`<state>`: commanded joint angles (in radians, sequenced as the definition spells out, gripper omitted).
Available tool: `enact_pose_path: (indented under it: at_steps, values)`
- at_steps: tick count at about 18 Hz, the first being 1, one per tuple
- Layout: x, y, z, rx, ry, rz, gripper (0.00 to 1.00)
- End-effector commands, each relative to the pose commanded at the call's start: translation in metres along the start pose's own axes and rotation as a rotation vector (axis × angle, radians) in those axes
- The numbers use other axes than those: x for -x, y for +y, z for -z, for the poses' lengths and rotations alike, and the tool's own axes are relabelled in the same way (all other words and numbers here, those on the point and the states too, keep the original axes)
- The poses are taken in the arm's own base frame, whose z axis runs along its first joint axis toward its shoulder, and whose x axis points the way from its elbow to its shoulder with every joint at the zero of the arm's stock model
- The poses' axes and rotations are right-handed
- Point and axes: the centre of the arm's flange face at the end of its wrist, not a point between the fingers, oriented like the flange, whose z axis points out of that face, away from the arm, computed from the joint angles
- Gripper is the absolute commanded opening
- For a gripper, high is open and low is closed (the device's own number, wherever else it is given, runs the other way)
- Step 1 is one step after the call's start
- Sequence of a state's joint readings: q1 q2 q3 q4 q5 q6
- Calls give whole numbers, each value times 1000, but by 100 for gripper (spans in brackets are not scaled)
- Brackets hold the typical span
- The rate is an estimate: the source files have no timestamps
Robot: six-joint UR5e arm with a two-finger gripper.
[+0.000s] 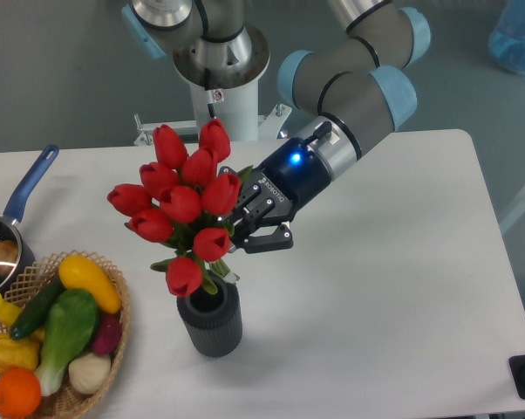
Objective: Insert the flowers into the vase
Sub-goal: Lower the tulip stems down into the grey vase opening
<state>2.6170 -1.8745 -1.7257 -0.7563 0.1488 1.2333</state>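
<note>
The arm reaches in from the upper right, a blue light glowing on its wrist, and the hand (236,236) sits just above and to the right of the vase (210,317). Its fingers are closed on the flowers (180,205), gripping the bunch low on the green stems, though the leaves and lower blooms hide the exact contact. The bunch of red closed tulips fans up and to the left from the hand, clearly wider than the vase, with the topmost heads level with the arm's base column. The lowest tulip head hangs directly over the left part of the vase mouth; whether any stem ends are inside the mouth I cannot tell, as the blooms and leaves cover that spot. The vase stands upright on the white desk (402,288), a dark grey ribbed cylinder, near the front edge and left of centre. To its left, well apart, a wicker basket (119,332) holds a yellow squash, green vegetables, a white bulb and an orange. Behind the basket, at the far left edge, a saucepan (18,214) with a blue handle sits partly cut off from view.
</note>
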Motion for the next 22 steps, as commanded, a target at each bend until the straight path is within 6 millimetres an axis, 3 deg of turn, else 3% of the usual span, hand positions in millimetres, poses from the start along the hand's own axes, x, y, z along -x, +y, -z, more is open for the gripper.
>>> enact_pose_path:
  at_steps: [7,12,22]
  values:
    - [0,2,-5,-66,31,11,15]
    - [4,27,-19,-86,58,-13,15]
    - [0,49,-16,-142,67,45,15]
